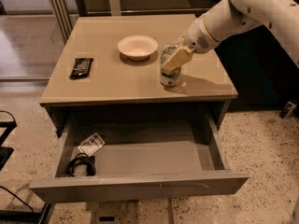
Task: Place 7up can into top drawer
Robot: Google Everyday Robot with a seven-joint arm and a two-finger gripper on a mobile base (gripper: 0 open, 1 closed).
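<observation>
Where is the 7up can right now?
In the camera view, the 7up can stands on the table, right of the white bowl; the hand is at its upper part.

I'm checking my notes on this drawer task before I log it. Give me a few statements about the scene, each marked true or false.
1. The top drawer is pulled open. True.
2. The 7up can lies inside the drawer. False: it stands upright on the tan table, to the right of the white bowl in the camera view.
3. The pincer is at the can, above the table. True.
4. The drawer holds nothing. False: a black cable and a small packet lie at its left end as the camera sees it.
</observation>
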